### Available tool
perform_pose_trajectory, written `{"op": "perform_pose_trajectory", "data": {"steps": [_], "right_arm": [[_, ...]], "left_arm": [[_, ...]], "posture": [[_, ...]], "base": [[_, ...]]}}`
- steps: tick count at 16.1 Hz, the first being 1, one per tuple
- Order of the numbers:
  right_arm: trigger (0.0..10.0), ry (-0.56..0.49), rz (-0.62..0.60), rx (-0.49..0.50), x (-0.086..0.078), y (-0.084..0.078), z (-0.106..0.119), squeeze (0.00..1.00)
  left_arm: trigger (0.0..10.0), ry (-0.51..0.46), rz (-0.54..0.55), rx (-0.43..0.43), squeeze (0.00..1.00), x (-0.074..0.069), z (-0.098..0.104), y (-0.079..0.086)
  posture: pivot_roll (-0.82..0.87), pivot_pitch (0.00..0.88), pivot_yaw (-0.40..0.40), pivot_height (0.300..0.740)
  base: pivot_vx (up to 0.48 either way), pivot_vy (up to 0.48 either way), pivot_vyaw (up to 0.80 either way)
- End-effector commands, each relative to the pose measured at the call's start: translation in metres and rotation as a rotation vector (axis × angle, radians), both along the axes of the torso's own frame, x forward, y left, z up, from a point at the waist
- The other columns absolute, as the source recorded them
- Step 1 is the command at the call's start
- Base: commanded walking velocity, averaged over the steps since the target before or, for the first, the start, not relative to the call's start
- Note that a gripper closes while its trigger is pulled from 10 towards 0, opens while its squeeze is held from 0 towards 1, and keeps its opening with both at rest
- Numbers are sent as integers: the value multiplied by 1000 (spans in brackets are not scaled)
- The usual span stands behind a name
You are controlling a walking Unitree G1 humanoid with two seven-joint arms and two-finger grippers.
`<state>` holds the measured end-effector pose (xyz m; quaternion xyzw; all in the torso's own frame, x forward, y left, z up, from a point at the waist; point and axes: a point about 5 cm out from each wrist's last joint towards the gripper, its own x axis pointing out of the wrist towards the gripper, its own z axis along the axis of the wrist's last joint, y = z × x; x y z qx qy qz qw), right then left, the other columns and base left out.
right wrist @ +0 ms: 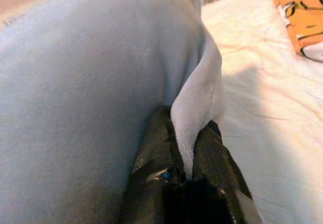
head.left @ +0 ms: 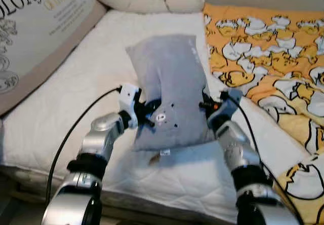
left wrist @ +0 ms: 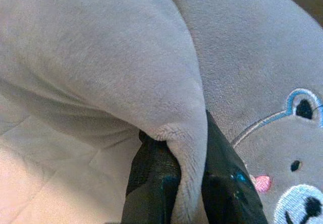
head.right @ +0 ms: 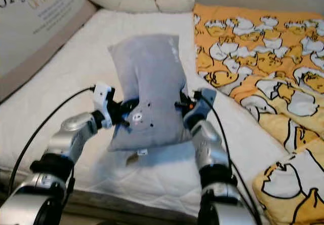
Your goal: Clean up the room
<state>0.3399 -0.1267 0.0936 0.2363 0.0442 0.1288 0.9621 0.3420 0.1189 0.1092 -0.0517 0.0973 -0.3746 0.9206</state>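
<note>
Across the frame, bed: a white quilted mattress runs from 7 o'clock up to 12 o'clock and carries everything else.
Blanket: orange with a duck print, spread over the 1 to 4 o'clock side, rumpled, so probably part of the tidying to come.
Headboard cushion: printed, leaning at 10 o'clock.
Bolster: cream, lying at 12 o'clock against the wall.
Pillow: grey plush with a stitched bear face, held upright at the centre, its lower edge just over the mattress; lifted by both sides, likely so it hangs straight for placing at the head of the bed.
Left gripper: at 9 o'clock of the pillow, its 2 fingers clenched on a fold of the pillow's edge.
Right gripper: at 3 o'clock of the pillow, pinching the opposite edge between its 2 fingers.
</note>
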Motion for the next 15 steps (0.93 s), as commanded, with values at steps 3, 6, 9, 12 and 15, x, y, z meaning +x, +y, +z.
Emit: {"op": "perform_pose_trajectory", "data": {"steps": [3, 6, 9, 12, 15], "right_arm": [[0, -82, 0, 57, 0, 14, 17, 0], [0, -40, -45, 38, -4, 11, 9, 0], [0, -15, -49, 10, -6, 9, 7, 0], [0, -45, -67, 21, -7, 10, 9, 0], [0, -151, -79, 54, -10, 9, 18, 0]], "left_arm": [[0, -77, -11, 46, 0, 0, 11, -11], [0, -76, 16, 59, 0, -2, 9, -9], [0, -77, 26, 63, 0, -4, 9, -8], [0, -80, 39, 63, 0, -4, 10, -8], [0, -93, 51, 80, 0, -4, 11, -7]], "posture": [[3, 0, 34, 740], [6, 0, 31, 740], [3, 0, 30, 740], [5, 0, 29, 740], [2, 0, 29, 740]], "base": [[0, 0, 0], [0, 0, 0], [0, 0, 0], [0, 0, 0], [0, 0, 0]]}}
